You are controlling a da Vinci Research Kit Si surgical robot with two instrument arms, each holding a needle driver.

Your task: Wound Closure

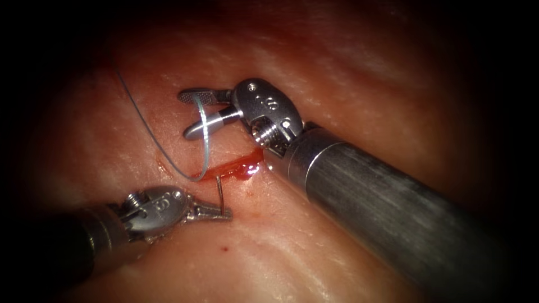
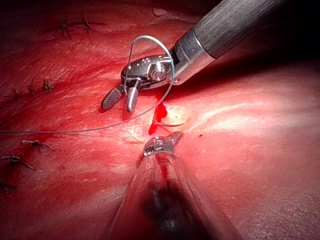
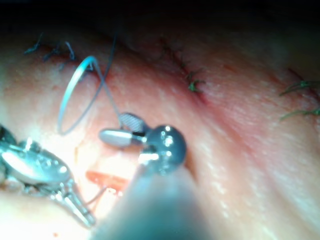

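Nearest, the left tool point(image 1: 224, 214) clenched the thin, stiff needle point(image 1: 220, 196) near one end, its other end in the tissue point(image 1: 348, 73), while the right tool point(image 1: 193, 112) gaped, the limp thread point(image 1: 140, 120) draped across it.

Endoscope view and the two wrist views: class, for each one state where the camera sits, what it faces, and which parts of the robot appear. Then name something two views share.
Endoscope view: above and in front, facing the tissue; right tool open, left tool holding the needle.
Left wrist view: along the left shaft toward its own jaws; the right tool beyond.
Right wrist view: along the right shaft; the left tool beside.
Shared: the thread loop, red fluid.
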